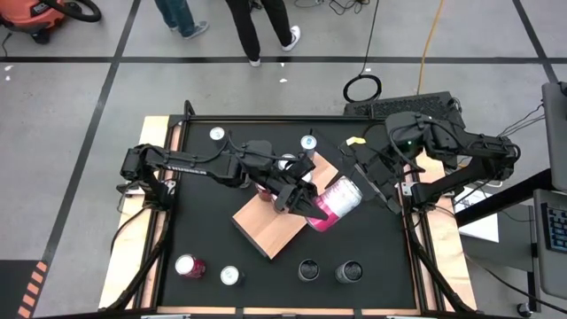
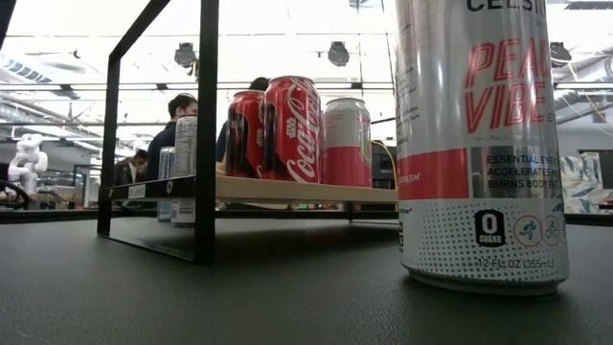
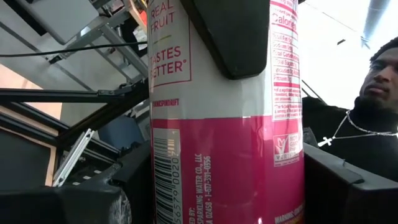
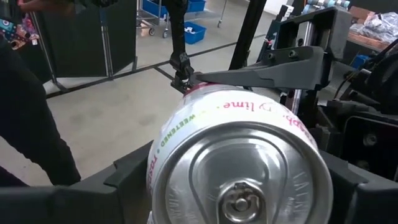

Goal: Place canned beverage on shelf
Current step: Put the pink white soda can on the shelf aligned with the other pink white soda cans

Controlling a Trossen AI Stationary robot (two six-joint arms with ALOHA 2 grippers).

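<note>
Left tool (image 1: 306, 202) clamps the glossy pink-and-white cylindrical can (image 1: 334, 202); right tool (image 1: 376, 177) has its fingers around it too.

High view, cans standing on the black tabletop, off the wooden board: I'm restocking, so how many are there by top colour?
Silver-topped cans: 4
Dark-topped cans: 2
Total: 6

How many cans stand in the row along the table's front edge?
4, left to right from above: red can, silver can, dark can, second dark can. None looks hidden.
</note>
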